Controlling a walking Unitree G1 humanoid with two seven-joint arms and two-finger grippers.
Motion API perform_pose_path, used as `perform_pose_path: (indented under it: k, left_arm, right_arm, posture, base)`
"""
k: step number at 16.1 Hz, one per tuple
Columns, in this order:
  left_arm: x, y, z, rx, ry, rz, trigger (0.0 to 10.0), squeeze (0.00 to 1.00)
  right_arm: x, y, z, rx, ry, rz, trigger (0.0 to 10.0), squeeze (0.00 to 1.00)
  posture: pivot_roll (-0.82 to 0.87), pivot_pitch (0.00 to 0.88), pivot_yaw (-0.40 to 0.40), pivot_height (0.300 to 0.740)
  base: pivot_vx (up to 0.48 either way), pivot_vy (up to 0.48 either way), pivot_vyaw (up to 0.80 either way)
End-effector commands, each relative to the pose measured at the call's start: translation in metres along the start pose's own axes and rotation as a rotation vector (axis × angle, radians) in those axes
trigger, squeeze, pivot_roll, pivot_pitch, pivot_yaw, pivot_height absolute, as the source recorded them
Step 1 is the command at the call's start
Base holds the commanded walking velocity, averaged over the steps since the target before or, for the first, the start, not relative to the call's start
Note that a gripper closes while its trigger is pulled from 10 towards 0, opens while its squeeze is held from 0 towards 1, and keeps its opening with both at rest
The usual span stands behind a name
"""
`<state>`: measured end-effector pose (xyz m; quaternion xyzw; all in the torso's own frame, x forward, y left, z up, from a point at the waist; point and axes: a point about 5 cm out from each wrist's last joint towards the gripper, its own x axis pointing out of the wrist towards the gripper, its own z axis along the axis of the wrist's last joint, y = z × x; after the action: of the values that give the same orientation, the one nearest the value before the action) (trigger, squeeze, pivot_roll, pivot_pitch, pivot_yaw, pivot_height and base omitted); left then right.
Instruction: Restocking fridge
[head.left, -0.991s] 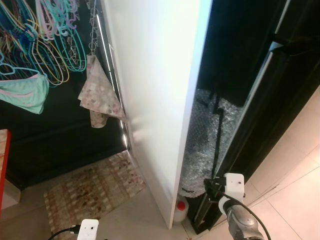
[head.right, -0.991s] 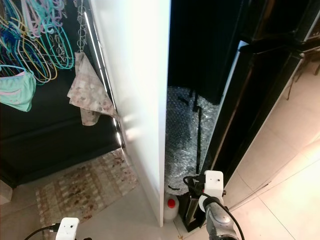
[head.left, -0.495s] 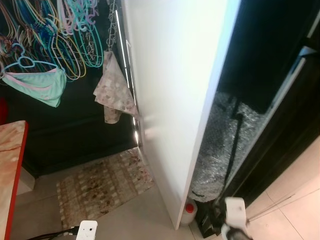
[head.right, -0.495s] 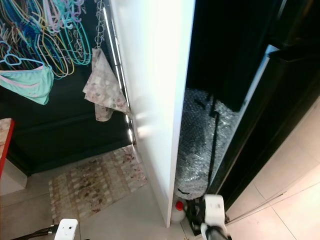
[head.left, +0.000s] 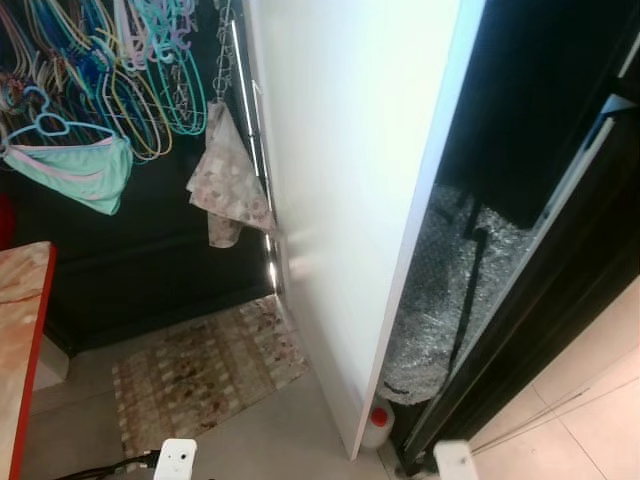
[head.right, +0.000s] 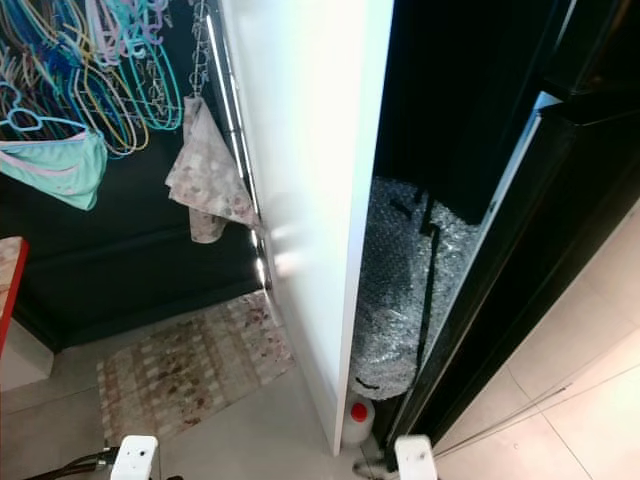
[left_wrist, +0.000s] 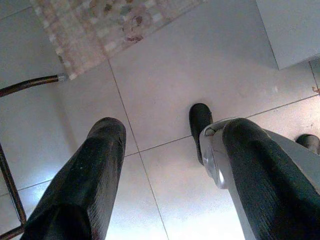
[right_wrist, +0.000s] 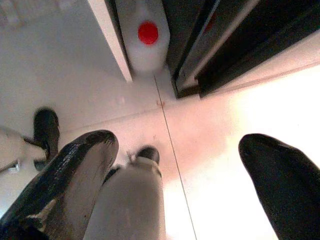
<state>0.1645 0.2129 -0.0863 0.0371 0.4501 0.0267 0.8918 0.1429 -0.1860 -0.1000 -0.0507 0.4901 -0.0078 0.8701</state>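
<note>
A tall black fridge (head.left: 565, 260) stands at the right with its door edge toward me. A white panel (head.left: 350, 150) rises beside it in the middle. Both arms hang low, and their white wrist blocks sit at the bottom of the eye views, left (head.left: 177, 459) and right (head.left: 455, 461). My left gripper (left_wrist: 172, 135) is open over bare floor tiles, with nothing between its fingers. My right gripper (right_wrist: 180, 150) is also open and points down at the floor by the fridge's base. No food item can be seen.
A white jug with a red cap (right_wrist: 145, 37) stands on the floor between the panel and the fridge, below a roll of bubble wrap (head.left: 440, 290). A patterned rug (head.left: 205, 375), hanging hangers (head.left: 100, 70), a cloth (head.left: 228, 190) and a red-edged table (head.left: 20, 320) are at the left.
The camera swung over the first half second, then held still. My right arm has sunk toward the bottom of the picture, so only its wrist block is left in view.
</note>
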Motion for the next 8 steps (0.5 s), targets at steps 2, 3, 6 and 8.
perform_pose_path:
  k: [2, 3, 6, 8]
  left_arm:
    - [-0.0007, 0.0028, -0.0034, -0.001, 0.017, 0.01, 10.0, 0.0]
    - [-0.0006, 0.0029, -0.0031, 0.004, 0.019, 0.009, 10.0, 0.0]
    - [-0.0004, 0.0039, -0.002, 0.009, 0.019, 0.007, 10.0, 0.0]
    - [-0.0007, 0.0066, -0.0023, 0.009, 0.021, 0.008, 10.0, 0.0]
  right_arm:
    - [0.0014, -0.0011, 0.0109, 0.114, -0.055, -0.01, 10.0, 0.0]
    - [0.0018, -0.0018, 0.0141, 0.14, -0.069, -0.017, 10.0, 0.0]
    - [0.002, -0.0028, 0.0135, 0.19, -0.059, -0.044, 10.0, 0.0]
    - [0.0015, -0.0009, 0.0104, 0.181, -0.05, -0.034, 10.0, 0.0]
  posture:
    - [0.02, 0.0, 0.021, 0.74]
    - [0.01, 0.0, 0.025, 0.74]
    - [0.0, 0.0, 0.036, 0.74]
    - [0.0, 0.0, 0.038, 0.74]
  base:
    - [0.0, 0.0, 0.0]
    - [0.0, 0.0, 0.0]
    - [0.0, 0.0, 0.0]
    - [0.0, 0.0, 0.0]
